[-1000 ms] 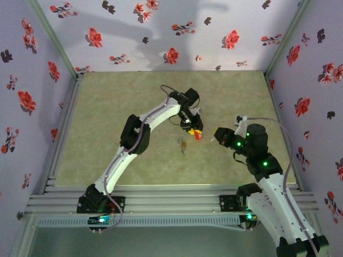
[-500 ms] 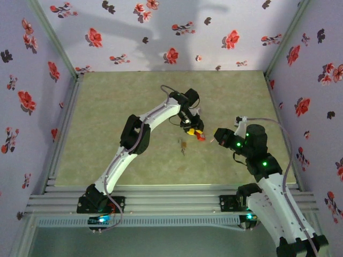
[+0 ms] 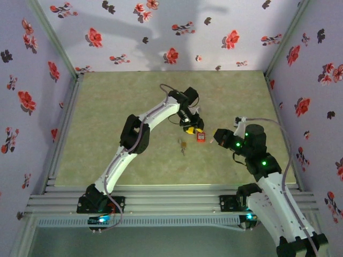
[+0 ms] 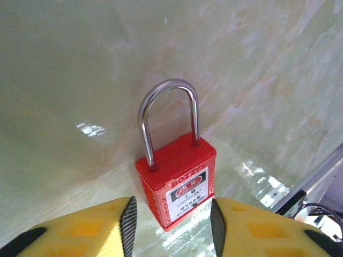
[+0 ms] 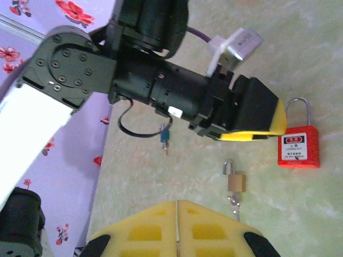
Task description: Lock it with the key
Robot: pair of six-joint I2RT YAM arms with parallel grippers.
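Observation:
A red padlock [image 4: 179,184] lies flat on the table with its steel shackle [image 4: 169,115] pushed in. My left gripper [image 4: 171,219] is open just behind the red padlock, one yellow finger on each side, and neither pad touches it. From above the red padlock [image 3: 201,136] lies just right of the left gripper [image 3: 192,127]. A small brass padlock [image 5: 235,182] with a key [image 5: 234,203] in its underside lies on the table ahead of my right gripper [image 5: 177,203], which is shut on nothing. The red padlock [image 5: 298,147] lies to the right in the right wrist view.
A small blue padlock [image 5: 165,136] with a key lies under the left arm's cable loop. The brass padlock [image 3: 183,144] lies left of and slightly nearer than the red one. The left arm's wrist [image 5: 177,96] spans the space ahead of my right gripper. Flowered walls enclose the green table [image 3: 107,118].
The left jaws have opened and let go of the red padlock, which now lies flat on the table slightly further right. The right arm has stayed still.

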